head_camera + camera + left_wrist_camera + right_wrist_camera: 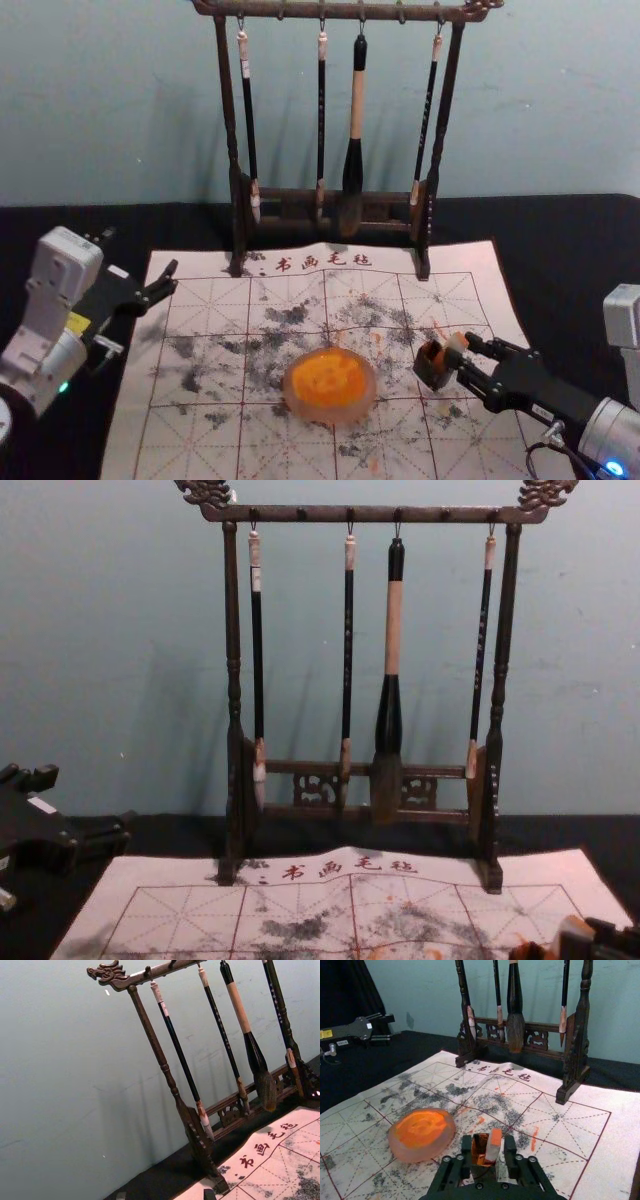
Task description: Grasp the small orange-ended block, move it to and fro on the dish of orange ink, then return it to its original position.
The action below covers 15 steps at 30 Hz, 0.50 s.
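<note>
The orange-ended block (456, 344) leans out of a small dark box (433, 366) on the mat's right side. My right gripper (466, 352) reaches in from the right. In the right wrist view, the gripper (488, 1144) is closing, its fingers on either side of the block (493, 1146) and the box's opening (480, 1144). The round dish of orange ink (330, 385) lies left of the box. My left gripper (142, 254) is parked open by the mat's left edge; its fingertips (121, 1195) stand apart in the left wrist view.
A dark wooden rack (436, 165) with hanging brushes stands at the mat's far edge, before the wall. The printed mat (200, 400) bears grey and orange stains. Black cloth (580, 240) surrounds the mat.
</note>
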{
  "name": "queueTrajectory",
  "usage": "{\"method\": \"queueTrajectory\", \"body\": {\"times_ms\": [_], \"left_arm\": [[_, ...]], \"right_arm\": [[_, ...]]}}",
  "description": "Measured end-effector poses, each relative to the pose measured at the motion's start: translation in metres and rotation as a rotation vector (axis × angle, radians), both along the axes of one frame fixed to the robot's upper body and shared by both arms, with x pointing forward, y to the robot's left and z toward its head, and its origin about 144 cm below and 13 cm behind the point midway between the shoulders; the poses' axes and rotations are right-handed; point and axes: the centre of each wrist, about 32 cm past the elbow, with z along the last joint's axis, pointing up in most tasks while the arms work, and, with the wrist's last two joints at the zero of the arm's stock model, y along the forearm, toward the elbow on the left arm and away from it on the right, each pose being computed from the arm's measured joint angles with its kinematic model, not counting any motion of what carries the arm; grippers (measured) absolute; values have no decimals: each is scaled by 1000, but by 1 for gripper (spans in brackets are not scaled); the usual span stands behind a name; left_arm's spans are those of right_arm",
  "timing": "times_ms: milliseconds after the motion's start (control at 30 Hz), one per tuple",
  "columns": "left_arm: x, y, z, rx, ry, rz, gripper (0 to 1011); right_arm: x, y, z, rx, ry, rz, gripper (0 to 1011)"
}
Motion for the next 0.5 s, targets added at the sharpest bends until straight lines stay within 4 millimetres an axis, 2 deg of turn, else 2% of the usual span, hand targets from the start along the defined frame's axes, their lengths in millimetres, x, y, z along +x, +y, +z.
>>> {"method": "queueTrajectory", "body": {"times_ms": [100, 133, 333, 500], "left_arm": [[0, 0, 0, 0, 0, 0, 1001], [0, 0, 0, 0, 0, 0, 1001], [0, 0, 0, 0, 0, 0, 1002], [0, 0, 0, 0, 0, 0, 1001]], "right_arm": [[0, 0, 0, 0, 0, 0, 303], [0, 0, 0, 0, 0, 0, 303], [0, 0, 0, 0, 0, 0, 101], [0, 0, 0, 0, 0, 0, 83]]}}
